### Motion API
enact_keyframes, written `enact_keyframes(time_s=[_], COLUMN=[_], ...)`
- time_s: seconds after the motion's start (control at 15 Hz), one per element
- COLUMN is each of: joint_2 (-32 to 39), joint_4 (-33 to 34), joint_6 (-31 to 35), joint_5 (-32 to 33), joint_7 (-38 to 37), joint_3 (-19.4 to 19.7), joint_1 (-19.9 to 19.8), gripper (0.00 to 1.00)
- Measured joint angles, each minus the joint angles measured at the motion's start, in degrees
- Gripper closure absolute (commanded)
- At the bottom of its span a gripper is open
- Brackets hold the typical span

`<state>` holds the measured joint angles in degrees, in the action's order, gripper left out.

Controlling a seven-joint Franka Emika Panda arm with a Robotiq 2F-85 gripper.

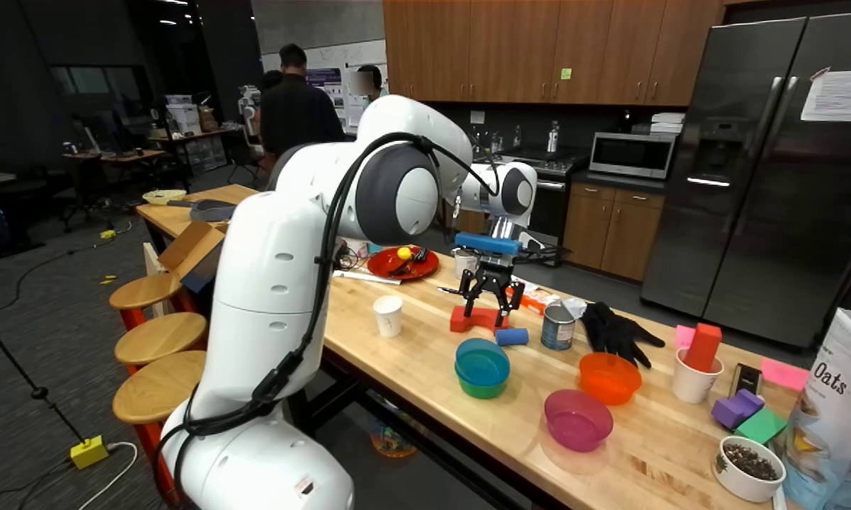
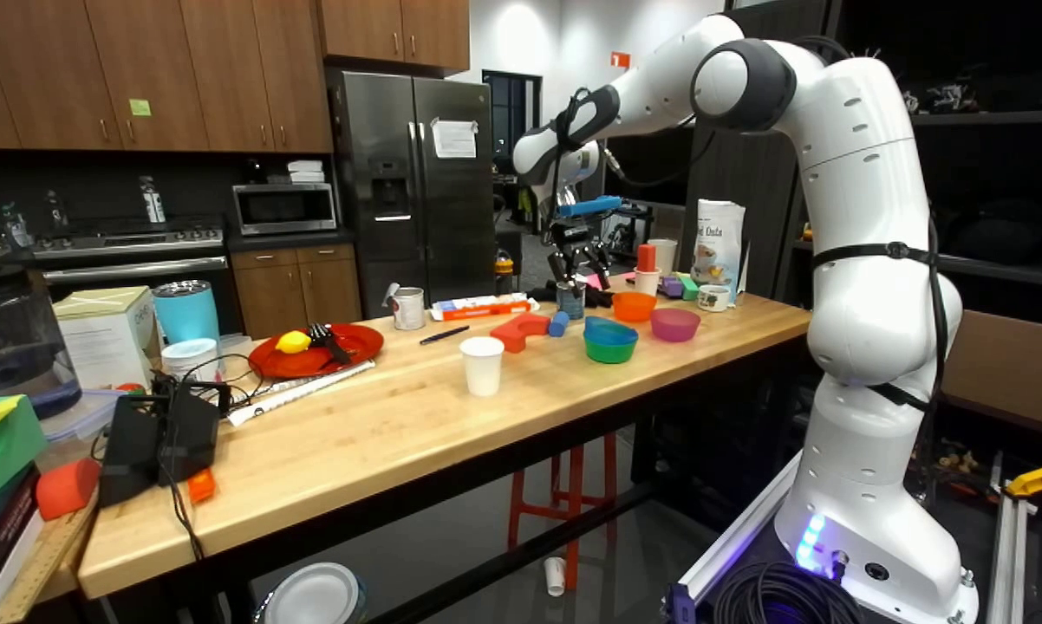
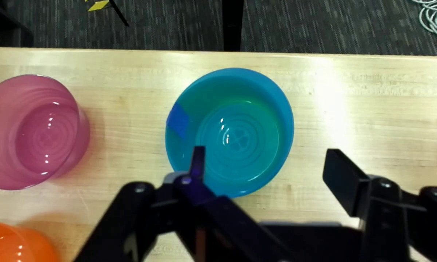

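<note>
1. Hovering above the tabletop (image 1: 422,361), the gripper (image 3: 265,154) has its fingers (image 3: 344,182) spread well apart, with nothing gripped.
2. Nearest in the wrist view, the blue bowl (image 3: 244,120) nests in the green bowl (image 1: 483,389), near one long tabletop edge.
3. That blue bowl looks like light, thin plastic: fairly stiff, smooth enough to slip; its raised rim (image 3: 288,116) seems the best hold.
4. Toward the short tabletop edge, near the oats bag (image 1: 822,439), a white cup (image 1: 691,388) holds a red block (image 1: 703,346), and a small white bowl (image 1: 740,485) holds dark bits (image 1: 750,462).
</note>
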<state>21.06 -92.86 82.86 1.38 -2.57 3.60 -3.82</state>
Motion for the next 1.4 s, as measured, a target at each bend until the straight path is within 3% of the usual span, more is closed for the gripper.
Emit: enact_keyframes(time_s=[1.4], joint_2=[-0.19], joint_4=[0.21], joint_6=[-2.51], joint_5=[0.08], joint_7=[4.67], joint_3=[-2.73], joint_1=[1.68], gripper=[0.0])
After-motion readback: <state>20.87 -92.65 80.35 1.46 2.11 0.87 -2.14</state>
